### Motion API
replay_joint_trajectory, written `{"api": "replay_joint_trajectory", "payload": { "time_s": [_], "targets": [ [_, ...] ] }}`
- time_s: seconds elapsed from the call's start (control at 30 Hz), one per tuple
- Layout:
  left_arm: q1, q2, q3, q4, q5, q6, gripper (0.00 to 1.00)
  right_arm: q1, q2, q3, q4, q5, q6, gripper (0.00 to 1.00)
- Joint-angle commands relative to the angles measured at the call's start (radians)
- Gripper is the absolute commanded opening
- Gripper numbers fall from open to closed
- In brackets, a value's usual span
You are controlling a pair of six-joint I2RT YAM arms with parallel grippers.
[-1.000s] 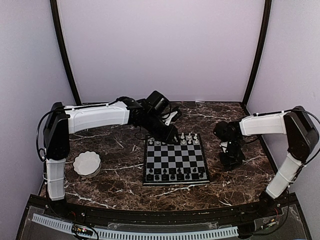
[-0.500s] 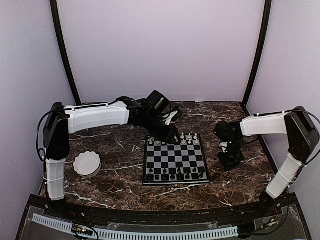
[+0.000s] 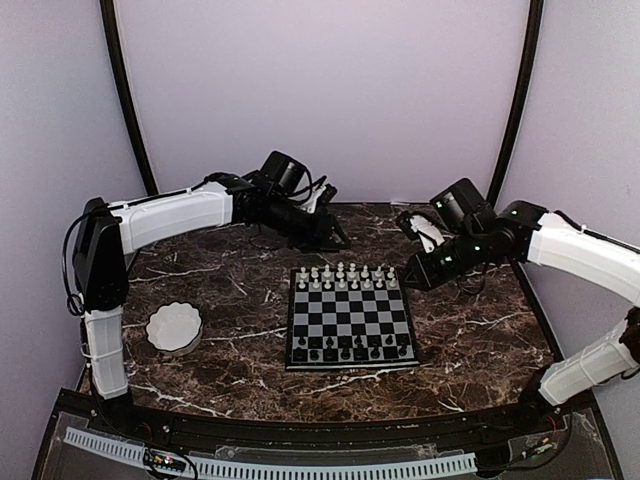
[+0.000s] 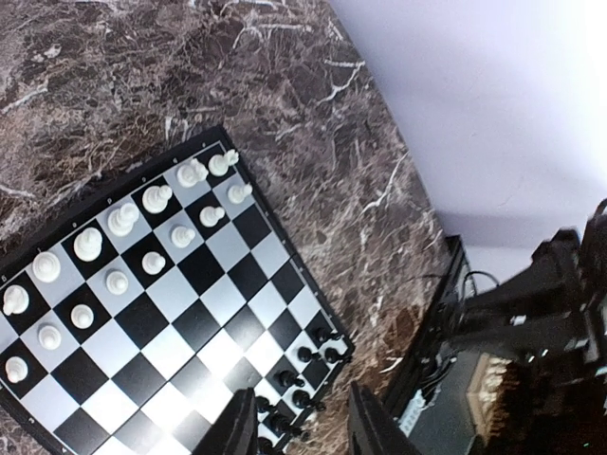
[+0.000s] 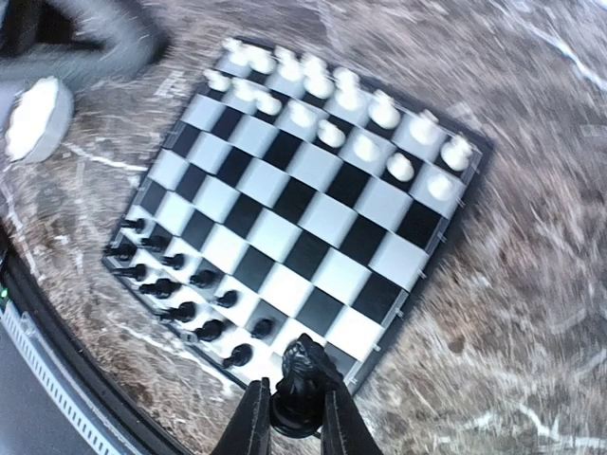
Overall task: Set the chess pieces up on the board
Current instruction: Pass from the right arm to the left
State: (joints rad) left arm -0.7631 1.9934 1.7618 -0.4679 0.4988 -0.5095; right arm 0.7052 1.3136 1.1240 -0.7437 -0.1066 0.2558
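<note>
Lifted off the marble (image 3: 470, 340) a second ago, a black knight (image 5: 299, 384) is being carried beside the board (image 3: 350, 318) by the right gripper (image 5: 289, 417), jaws clamped on it. The left gripper (image 4: 302, 427), jaws apart, is being withdrawn, so access is being cleared.

1. You get soft, even light from above in the top view: shadows on the desk (image 3: 230, 300) are faint, and the side poles (image 3: 125, 100) bow near the frame edges
2. Your left wrist view is crisp, though a pale glare patch sits on the board (image 4: 204, 355), the wall (image 4: 493, 95) at upper right is washed out, and the lower right corner is murky
3. Your right wrist view is smeared by motion blur: the desk streaks, the white pieces (image 5: 384, 112) bloom into blobs, and only the black piece (image 5: 299, 379) in the right end effector (image 5: 290, 417) looks sharp
</note>
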Motion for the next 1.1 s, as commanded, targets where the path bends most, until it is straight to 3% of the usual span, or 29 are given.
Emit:
{"api": "replay_joint_trajectory", "payload": {
  "time_s": [0.0, 0.3, 0.83, 1.07],
  "targets": [
    [0.059, -0.055, 0.003, 0.146, 0.233, -0.154, 0.36, 0.061, 0.015, 0.053, 0.068, -0.024, -0.081, 0.08],
    [0.069, -0.022, -0.023, 0.316, 0.414, -0.302, 0.41, 0.112, 0.077, 0.164, 0.038, 0.012, -0.151, 0.08],
    [0.051, -0.001, -0.059, 0.36, 0.462, -0.352, 0.4, 0.135, 0.223, 0.335, 0.042, 0.026, -0.178, 0.09],
    [0.048, 0.001, -0.064, 0.353, 0.462, -0.357, 0.35, 0.138, 0.251, 0.372, 0.041, 0.033, -0.185, 0.09]
  ]
}}
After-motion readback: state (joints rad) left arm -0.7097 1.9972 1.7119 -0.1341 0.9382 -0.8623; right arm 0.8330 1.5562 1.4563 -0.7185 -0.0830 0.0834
